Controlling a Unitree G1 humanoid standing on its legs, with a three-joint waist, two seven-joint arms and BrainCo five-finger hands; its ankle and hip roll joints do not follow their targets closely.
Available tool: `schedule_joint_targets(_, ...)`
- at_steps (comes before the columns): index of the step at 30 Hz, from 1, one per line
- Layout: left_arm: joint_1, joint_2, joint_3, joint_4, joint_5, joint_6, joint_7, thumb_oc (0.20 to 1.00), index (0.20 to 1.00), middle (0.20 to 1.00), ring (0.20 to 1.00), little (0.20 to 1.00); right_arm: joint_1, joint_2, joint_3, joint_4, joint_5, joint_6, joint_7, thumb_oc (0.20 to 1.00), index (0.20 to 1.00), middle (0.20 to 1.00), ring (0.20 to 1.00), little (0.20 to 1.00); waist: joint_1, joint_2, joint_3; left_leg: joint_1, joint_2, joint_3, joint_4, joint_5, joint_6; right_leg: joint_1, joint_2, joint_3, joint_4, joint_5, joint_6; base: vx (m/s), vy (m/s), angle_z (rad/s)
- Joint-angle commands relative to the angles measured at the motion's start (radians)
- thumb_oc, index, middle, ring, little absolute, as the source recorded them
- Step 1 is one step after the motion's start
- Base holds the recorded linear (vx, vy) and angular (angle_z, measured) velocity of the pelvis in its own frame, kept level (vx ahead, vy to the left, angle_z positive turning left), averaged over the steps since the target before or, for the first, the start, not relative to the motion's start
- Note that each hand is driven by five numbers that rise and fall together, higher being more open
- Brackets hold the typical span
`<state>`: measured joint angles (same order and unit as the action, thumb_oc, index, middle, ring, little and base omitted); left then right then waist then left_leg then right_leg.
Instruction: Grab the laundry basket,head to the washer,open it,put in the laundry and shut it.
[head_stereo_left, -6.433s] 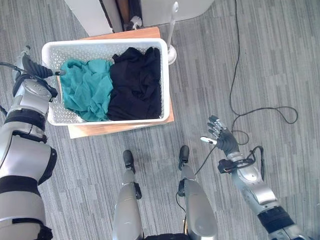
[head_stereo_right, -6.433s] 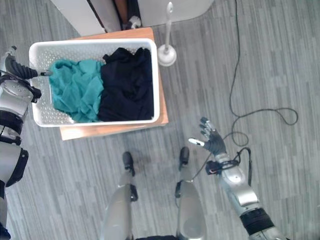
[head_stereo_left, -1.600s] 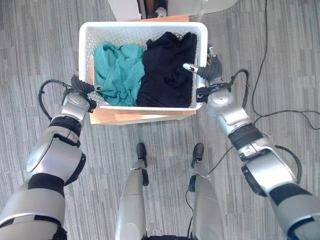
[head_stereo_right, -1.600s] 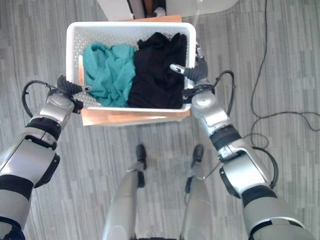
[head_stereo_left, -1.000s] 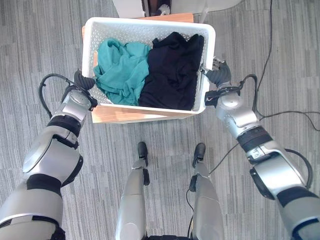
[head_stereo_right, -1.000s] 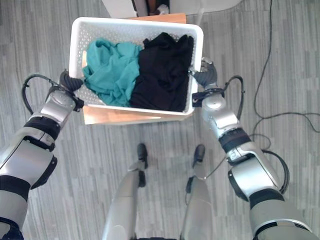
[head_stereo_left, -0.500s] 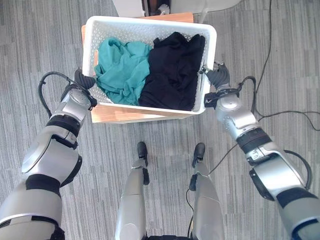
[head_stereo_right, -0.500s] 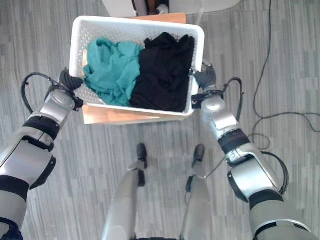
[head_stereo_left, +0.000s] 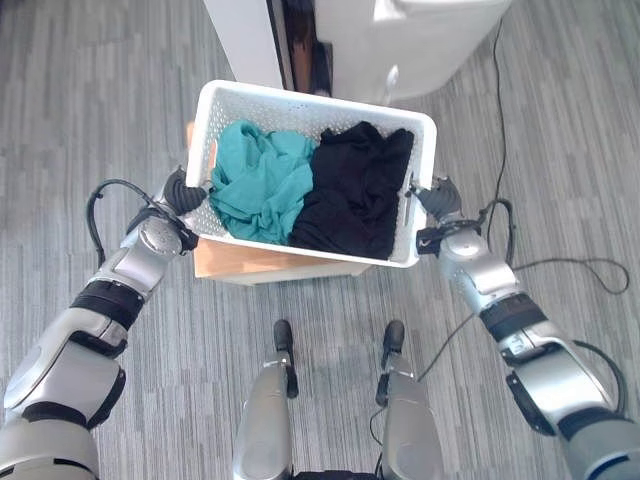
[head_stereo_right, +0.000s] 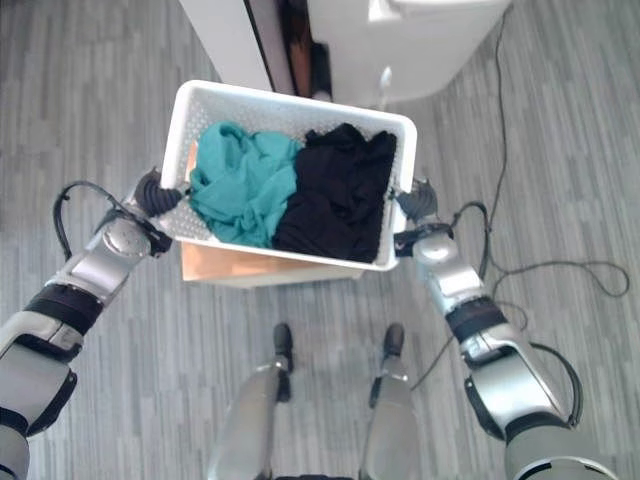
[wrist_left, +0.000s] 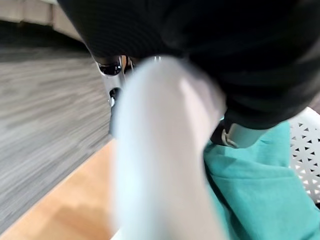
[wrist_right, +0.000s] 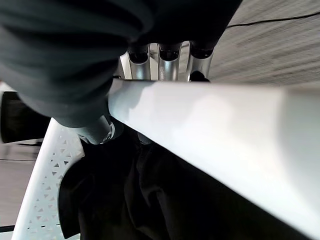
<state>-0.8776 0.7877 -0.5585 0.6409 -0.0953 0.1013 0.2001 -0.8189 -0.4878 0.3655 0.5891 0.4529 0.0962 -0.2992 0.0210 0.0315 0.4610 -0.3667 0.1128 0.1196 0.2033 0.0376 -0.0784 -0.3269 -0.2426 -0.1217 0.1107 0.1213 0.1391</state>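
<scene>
The white perforated laundry basket (head_stereo_left: 312, 102) is held between the two hands, one at each short end, above a low wooden stand (head_stereo_left: 240, 262) whose front edge shows beneath the basket's near side. The left hand (head_stereo_left: 180, 193) grips the basket's left rim: in the left wrist view the silver fingers (wrist_left: 117, 70) curl down the outside of the rim while the thumb sits inside against the wall, next to the cloth. The right hand (head_stereo_left: 437, 196) is clamped on the right rim the same way, with fingers (wrist_right: 170, 62) wrapped over the white edge and the thumb inside by the dark cloth. The basket looks slightly tilted and possibly lifted clear of the stand, though contact underneath cannot be judged from above. Inside, a crumpled teal garment (head_stereo_left: 262, 183) fills the left half and a black garment (head_stereo_left: 355, 190) the right half, touching along the middle. Beyond the basket's far rim stands a white appliance (head_stereo_left: 420, 35) on the grey striped floor (head_stereo_left: 90, 90).
</scene>
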Motion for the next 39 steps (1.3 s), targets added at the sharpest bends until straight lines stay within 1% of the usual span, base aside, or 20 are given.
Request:
schedule_joint_targets(1,-0.002,-0.003,0.044,-0.022,0.06,-0.067,-0.009,0.2,0.2,0.2,0.2,0.2,0.046,-0.033,-0.06,-0.083,-0.05,-0.043,0.027,0.2,0.2,0.2,0.2,0.2,0.029,0.037,-0.117,0.015,0.038,-0.098,-0.021,-0.04,-0.041,0.044,-0.035,0.029,0.085,-0.115,0.034,0.04,-0.039,0.02)
schedule_joint_targets(2,0.0,-0.002,0.045,-0.024,0.06,-0.066,-0.01,0.2,0.2,0.2,0.2,0.2,0.046,-0.033,-0.06,-0.084,-0.05,-0.043,0.027,0.2,0.2,0.2,0.2,0.2,0.028,0.037,-0.118,0.014,0.037,-0.098,-0.026,-0.033,-0.04,0.043,-0.035,0.028,0.081,-0.11,0.033,0.08,-0.07,0.06)
schedule_joint_targets(3,0.04,-0.003,0.062,-0.068,0.08,-0.068,-0.02,0.2,0.2,0.2,0.2,0.2,0.09,-0.037,-0.085,-0.096,-0.05,-0.043,0.035,0.2,0.2,0.2,0.2,0.2,0.029,0.038,-0.139,0.053,0.041,-0.098,-0.049,-0.029,-0.041,0.075,-0.033,0.019,0.075,-0.117,0.036,0.08,-0.078,0.1)
schedule_joint_targets(5,0.074,-0.019,0.068,-0.107,0.089,-0.074,-0.037,0.2,0.2,0.2,0.2,0.2,0.126,-0.043,-0.108,-0.097,-0.049,-0.045,0.045,0.2,0.2,0.2,0.2,0.2,0.032,0.037,-0.16,0.088,0.045,-0.1,-0.065,-0.024,-0.042,0.104,-0.033,0.007,0.07,-0.122,0.037,0.1,-0.096,0.08)
schedule_joint_targets(7,0.104,-0.048,0.074,-0.13,0.093,-0.074,-0.05,0.2,0.2,0.2,0.2,0.2,0.163,-0.048,-0.13,-0.099,-0.048,-0.044,0.053,0.2,0.2,0.2,0.2,0.2,0.029,0.035,-0.179,0.124,0.049,-0.1,-0.084,-0.021,-0.042,0.133,-0.031,0.002,0.066,-0.128,0.037,0.08,-0.086,0.01)
schedule_joint_targets(8,0.124,-0.068,0.07,-0.138,0.094,-0.074,-0.066,0.2,0.2,0.2,0.2,0.2,0.199,-0.063,-0.149,-0.094,-0.044,-0.039,0.064,0.2,0.2,0.2,0.2,0.2,0.027,0.033,-0.203,0.157,0.054,-0.099,-0.105,-0.017,-0.041,0.156,-0.028,-0.009,0.065,-0.138,0.039,0.08,-0.076,0.02)
schedule_joint_targets(10,0.136,-0.086,0.061,-0.139,0.1,-0.071,-0.076,0.2,0.2,0.2,0.2,0.2,0.218,-0.068,-0.157,-0.095,-0.044,-0.037,0.071,0.2,0.2,0.2,0.2,0.2,0.026,0.032,-0.212,0.179,0.057,-0.098,-0.12,-0.012,-0.041,0.172,-0.026,-0.014,0.064,-0.143,0.039,0.05,-0.066,0.04)
schedule_joint_targets(12,0.138,-0.105,0.05,-0.133,0.106,-0.071,-0.083,0.2,0.2,0.2,0.2,0.2,0.233,-0.078,-0.165,-0.093,-0.044,-0.035,0.078,0.2,0.2,0.2,0.2,0.2,0.021,0.031,-0.22,0.198,0.061,-0.095,-0.131,-0.008,-0.042,0.183,-0.025,-0.017,0.066,-0.147,0.04,0.05,-0.07,0.05)
schedule_joint_targets(13,0.138,-0.155,0.03,-0.121,0.117,-0.061,-0.105,0.2,0.2,0.2,0.2,0.2,0.283,-0.105,-0.194,-0.099,-0.048,-0.023,0.101,0.2,0.2,0.2,0.2,0.2,0.008,0.029,-0.244,0.239,0.069,-0.09,-0.159,0.001,-0.042,0.211,-0.017,-0.023,0.071,-0.161,0.038,0.08,-0.057,0.01)
schedule_joint_targets(14,0.137,-0.157,0.028,-0.121,0.117,-0.061,-0.105,0.2,0.2,0.2,0.2,0.2,0.286,-0.106,-0.196,-0.101,-0.048,-0.023,0.102,0.2,0.2,0.2,0.2,0.2,0.01,0.03,-0.244,0.241,0.069,-0.09,-0.161,0.002,-0.042,0.213,-0.017,-0.023,0.07,-0.161,0.038,0.09,-0.074,-0.01)
schedule_joint_targets(18,0.117,-0.214,-0.009,-0.09,0.137,-0.053,-0.129,0.2,0.2,0.2,0.2,0.2,0.35,-0.152,-0.224,-0.125,-0.065,-0.017,0.128,0.2,0.2,0.2,0.2,0.2,-0.013,0.033,-0.278,0.287,0.077,-0.079,-0.198,0.018,-0.046,0.243,0.0,-0.022,0.063,-0.175,0.037,0.05,-0.054,-0.02)
schedule_joint_targets(20,0.111,-0.228,-0.022,-0.088,0.136,-0.054,-0.135,0.2,0.2,0.2,0.2,0.2,0.37,-0.16,-0.235,-0.131,-0.068,-0.015,0.133,0.2,0.2,0.2,0.2,0.2,-0.014,0.036,-0.284,0.3,0.08,-0.076,-0.208,0.023,-0.047,0.254,0.005,-0.023,0.056,-0.176,0.036,0.03,-0.059,-0.07)
schedule_joint_targets(23,0.077,-0.288,-0.064,-0.054,0.135,-0.058,-0.151,0.2,0.2,0.2,0.2,0.2,0.433,-0.185,-0.261,-0.143,-0.06,-0.022,0.148,0.2,0.2,0.2,0.2,0.2,-0.038,0.048,-0.315,0.331,0.093,-0.061,-0.239,0.049,-0.058,0.283,0.029,-0.02,0.014,-0.181,0.031,0.0,-0.099,-0.06)
schedule_joint_targets(27,0.065,-0.323,-0.083,-0.03,0.127,-0.066,-0.155,0.2,0.2,0.2,0.2,0.2,0.468,-0.201,-0.274,-0.148,-0.058,-0.03,0.153,0.2,0.2,0.2,0.2,0.2,-0.047,0.06,-0.333,0.342,0.109,-0.054,-0.253,0.07,-0.067,0.303,0.047,-0.021,-0.014,-0.186,0.024,-0.04,-0.11,-0.07)
schedule_joint_targets(31,0.05,-0.366,-0.112,0.014,0.112,-0.066,-0.169,0.2,0.2,0.2,0.2,0.2,0.507,-0.203,-0.279,-0.153,-0.048,-0.038,0.155,0.2,0.2,0.2,0.2,0.2,-0.062,0.072,-0.34,0.346,0.153,-0.058,-0.265,0.146,-0.096,0.324,0.097,-0.017,-0.011,-0.22,-0.006,-0.09,-0.165,-0.13)
schedule_joint_targets(35,0.021,-0.391,-0.136,0.06,0.114,-0.062,-0.173,0.2,0.2,0.2,0.2,0.2,0.551,-0.211,-0.293,-0.182,-0.03,-0.048,0.159,0.2,0.2,0.2,0.2,0.2,-0.076,0.077,-0.331,0.33,0.209,-0.06,-0.275,0.265,-0.129,0.32,0.148,-0.027,0.008,-0.244,-0.029,-0.12,-0.129,-0.12)
schedule_joint_targets(36,0.012,-0.399,-0.142,0.065,0.116,-0.062,-0.175,0.2,0.2,0.2,0.2,0.2,0.567,-0.216,-0.296,-0.189,-0.028,-0.049,0.16,0.2,0.2,0.2,0.2,0.2,-0.08,0.074,-0.327,0.322,0.22,-0.058,-0.274,0.291,-0.131,0.318,0.156,-0.029,0.01,-0.247,-0.034,-0.15,-0.09,-0.01)
schedule_joint_targets(37,0.004,-0.402,-0.145,0.07,0.116,-0.063,-0.175,0.2,0.2,0.2,0.2,0.2,0.577,-0.223,-0.295,-0.194,-0.024,-0.051,0.162,0.2,0.2,0.2,0.2,0.2,-0.083,0.068,-0.324,0.32,0.222,-0.059,-0.272,0.292,-0.127,0.314,0.159,-0.028,0.012,-0.247,-0.036,-0.17,-0.066,-0.01)
schedule_joint_targets(38,-0.008,-0.406,-0.15,0.079,0.111,-0.063,-0.174,0.2,0.2,0.2,0.2,0.2,0.582,-0.229,-0.288,-0.199,-0.021,-0.05,0.168,0.2,0.2,0.2,0.2,0.2,-0.081,0.058,-0.318,0.319,0.21,-0.084,-0.252,0.273,-0.118,0.303,0.158,-0.021,0.022,-0.243,-0.036,-0.17,-0.045,-0.02)
schedule_joint_targets(39,-0.015,-0.406,-0.155,0.087,0.111,-0.063,-0.173,0.2,0.2,0.2,0.2,0.2,0.588,-0.238,-0.28,-0.205,-0.017,-0.051,0.179,0.2,0.2,0.2,0.2,0.2,-0.079,0.045,-0.313,0.326,0.182,-0.136,-0.215,0.233,-0.101,0.291,0.155,-0.01,0.037,-0.244,-0.037,-0.19,-0.036,-0.1)
